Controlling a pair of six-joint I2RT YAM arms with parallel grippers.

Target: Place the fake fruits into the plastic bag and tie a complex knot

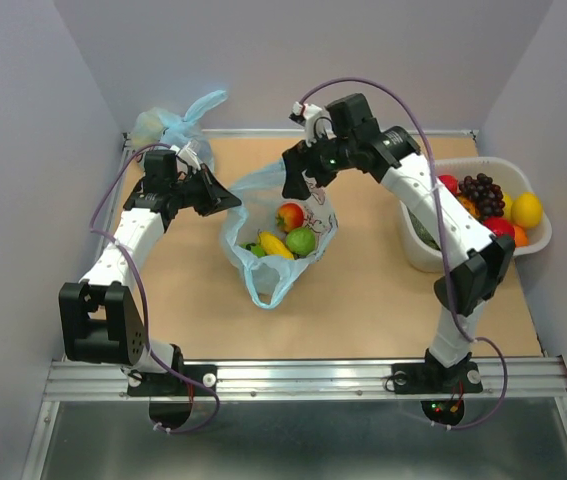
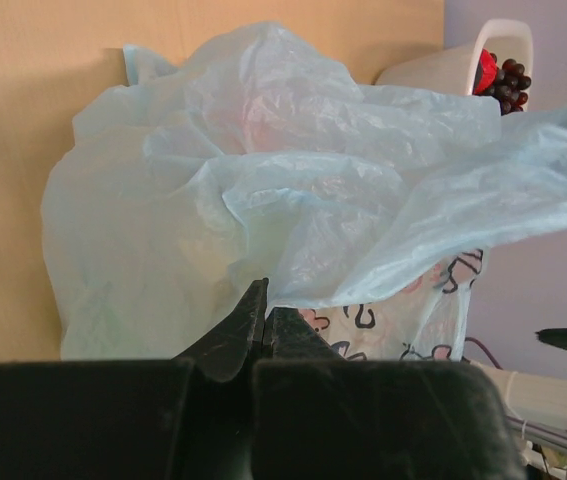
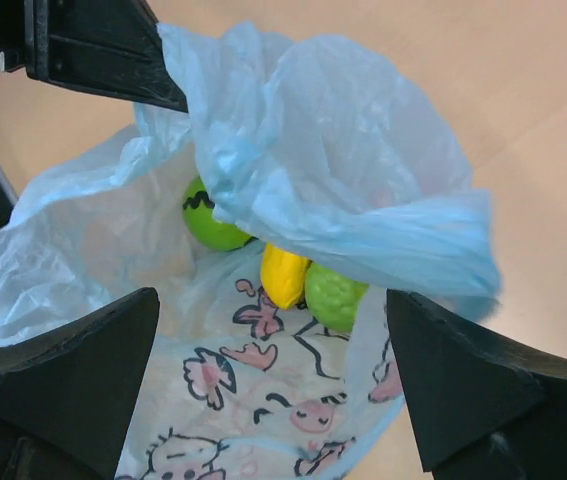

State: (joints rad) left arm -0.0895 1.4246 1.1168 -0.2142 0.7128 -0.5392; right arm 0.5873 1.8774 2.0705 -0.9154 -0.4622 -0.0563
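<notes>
- Tan tabletop (image 1: 383, 300) between pale lilac walls. Sitting in the middle of it, mouth up, is the thin translucent light-blue plastic bag (image 1: 263, 285) with its cartoon-printed panel.
- Already inside are a red-yellow plastic apple (image 1: 290, 215), a yellow plastic banana (image 1: 275, 245) and a glossy green fruit (image 1: 302, 240). More fake fruits, dark grapes (image 1: 482, 190) among them, wait in the white plastic basket (image 1: 413, 255) over on the right.
- Left gripper (image 2: 261, 305): fingers pressed together, pinching the bag's rim and holding that side up.
- Right gripper (image 3: 271, 310): fingers spread wide with nothing between them, hanging right over the bag's mouth.
- First danger: a loose fold of film droops across the opening. A fruit dropped onto it could bounce off and roll away over the table.
- Second danger: that pinch looks like a mere sliver of slick film. One tug from the right arm could pull it free, and the mouth would collapse.
- Third danger: those open fingers are close to the film. They could snag it, tip the bag and spill what's inside.
</notes>
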